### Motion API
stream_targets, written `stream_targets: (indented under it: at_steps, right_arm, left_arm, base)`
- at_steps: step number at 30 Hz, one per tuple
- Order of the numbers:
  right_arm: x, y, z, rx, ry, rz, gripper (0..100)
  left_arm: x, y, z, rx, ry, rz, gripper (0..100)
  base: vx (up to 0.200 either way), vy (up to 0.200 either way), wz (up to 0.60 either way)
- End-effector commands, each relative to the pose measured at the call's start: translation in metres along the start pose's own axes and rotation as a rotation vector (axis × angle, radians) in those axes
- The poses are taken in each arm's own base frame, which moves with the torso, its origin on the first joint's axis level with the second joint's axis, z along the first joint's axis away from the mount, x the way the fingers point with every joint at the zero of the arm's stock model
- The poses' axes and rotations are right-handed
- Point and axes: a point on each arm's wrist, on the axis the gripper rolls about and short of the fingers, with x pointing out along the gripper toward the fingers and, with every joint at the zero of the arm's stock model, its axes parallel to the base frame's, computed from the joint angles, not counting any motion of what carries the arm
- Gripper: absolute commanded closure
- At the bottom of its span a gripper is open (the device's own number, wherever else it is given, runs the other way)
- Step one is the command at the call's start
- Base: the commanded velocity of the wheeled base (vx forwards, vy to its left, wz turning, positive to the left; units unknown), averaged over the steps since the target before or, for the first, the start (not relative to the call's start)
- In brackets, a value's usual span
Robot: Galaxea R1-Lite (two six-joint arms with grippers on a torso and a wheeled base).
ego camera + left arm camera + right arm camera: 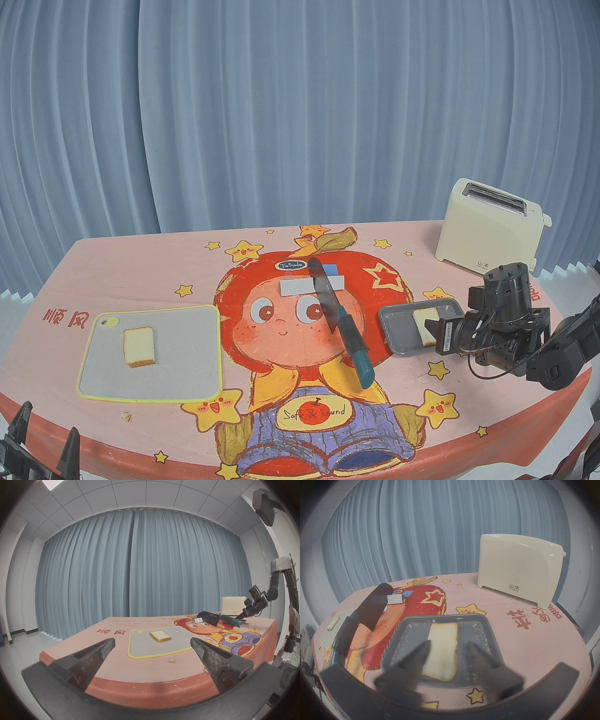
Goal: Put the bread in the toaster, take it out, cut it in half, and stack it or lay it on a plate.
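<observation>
Left gripper [49,420] sits spread wide by the cutting board [181,369] holding one bread piece [139,347]. Right gripper [448,645] has its fingers apart, straddling the slice [442,648] in the grey tray [475,630] near the toaster [490,232]. Grabbing just that end could fold or drop it, imo.

Black left end effector [49,420]: cut off by the head view's lower edge. Black right end effector [447,644]: blurred, one finger [417,661] masking the near edge of the pale bread slice [442,636]. Pale fragment [126,416] on the pink counter [156,269]: too small to identify.
</observation>
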Motion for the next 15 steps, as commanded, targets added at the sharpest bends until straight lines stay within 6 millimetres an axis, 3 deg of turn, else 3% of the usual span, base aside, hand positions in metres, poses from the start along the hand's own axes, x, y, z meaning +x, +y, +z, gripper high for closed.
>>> stream_targets:
  at_steps: [1, 15]
  right_arm:
    - [-0.0012, 0.0009, 0.0015, 0.002, -0.007, 0.005, 0]
    - [-0.0058, 0.0055, 0.0057, 0.018, -0.087, 0.034, 0]
  left_arm:
    - [0.0000, 0.0000, -0.0052, 0.000, 0.001, 0.000, 0]
    - [0.0000, 0.0000, -0.0052, 0.000, 0.001, 0.000, 0]
  base:
    - [0.000, 0.000, 0.00]
    - [0.000, 0.000, 0.00]
